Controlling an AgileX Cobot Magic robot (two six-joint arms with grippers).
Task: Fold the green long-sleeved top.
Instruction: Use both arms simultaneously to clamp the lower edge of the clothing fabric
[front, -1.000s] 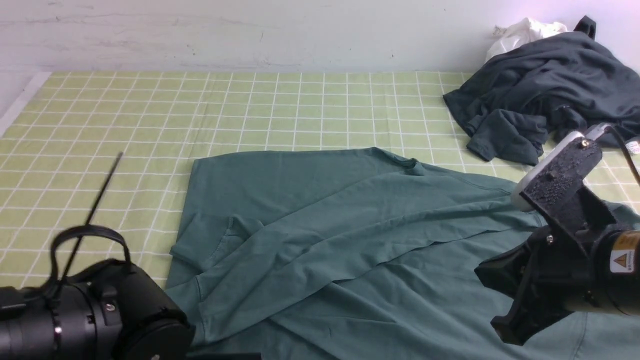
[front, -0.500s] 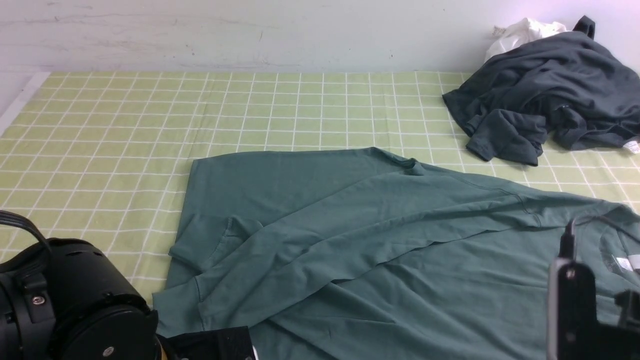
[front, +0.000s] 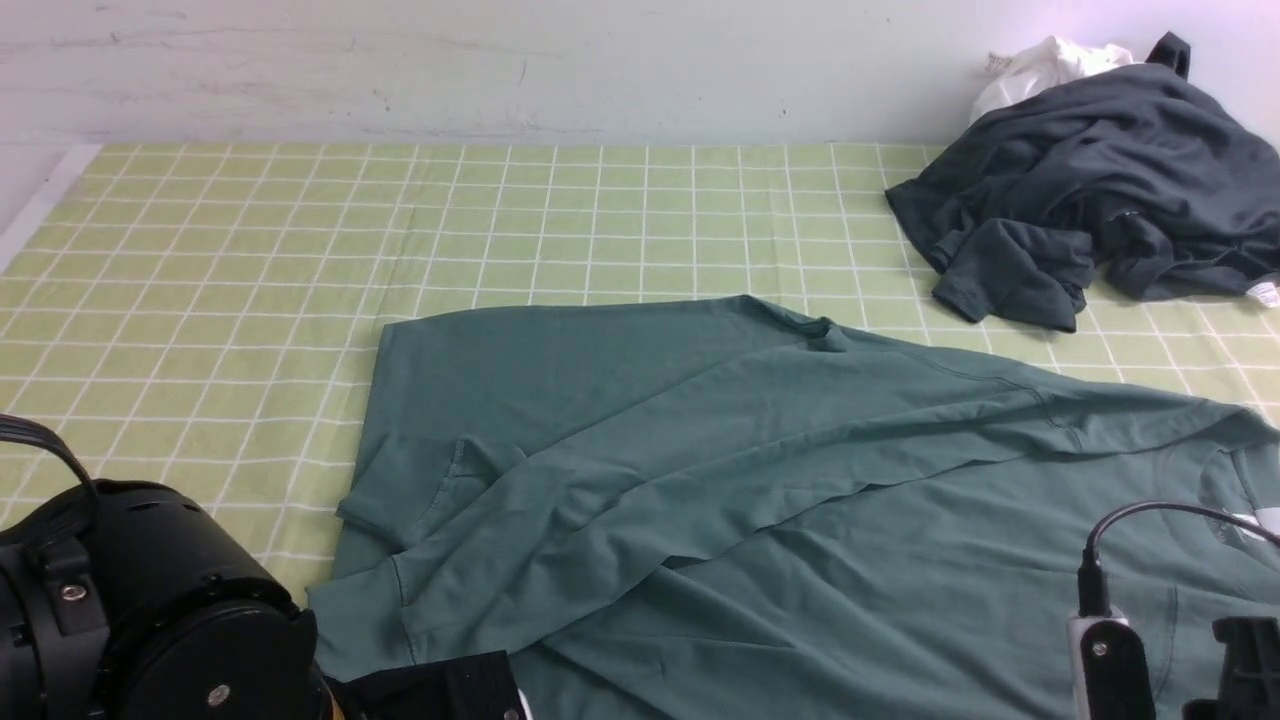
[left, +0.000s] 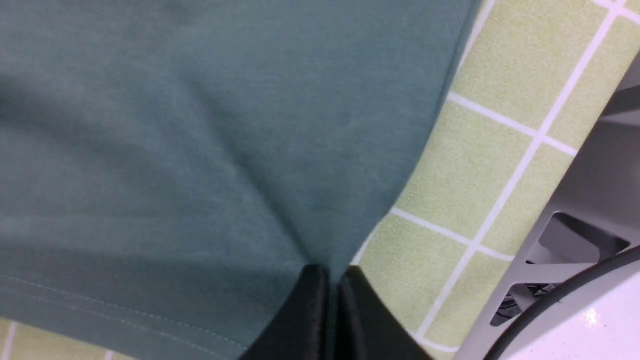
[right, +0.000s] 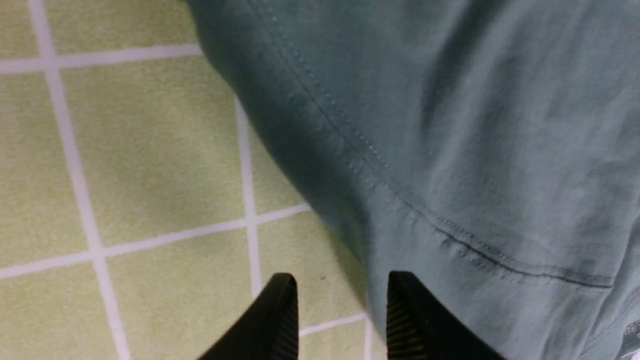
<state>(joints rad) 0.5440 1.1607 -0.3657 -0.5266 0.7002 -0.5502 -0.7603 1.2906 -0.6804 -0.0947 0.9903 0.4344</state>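
The left gripper (left: 330, 287) was clamped on an edge of the green long-sleeved top (front: 800, 470), with the cloth creasing into its tips. The right gripper (right: 342, 305) stood parted and held nothing, one finger at the hem. The top lay on the checked tablecloth (front: 500, 220), across the front view's lower centre and right. Its long axis ran left to right, with the neck at the right edge.

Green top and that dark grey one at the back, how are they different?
The green top is teal-green; the dark grey garment is charcoal. The green top lies spread out, mostly flat; the dark grey garment is bunched in a heap. Both rest on the checked tablecloth.
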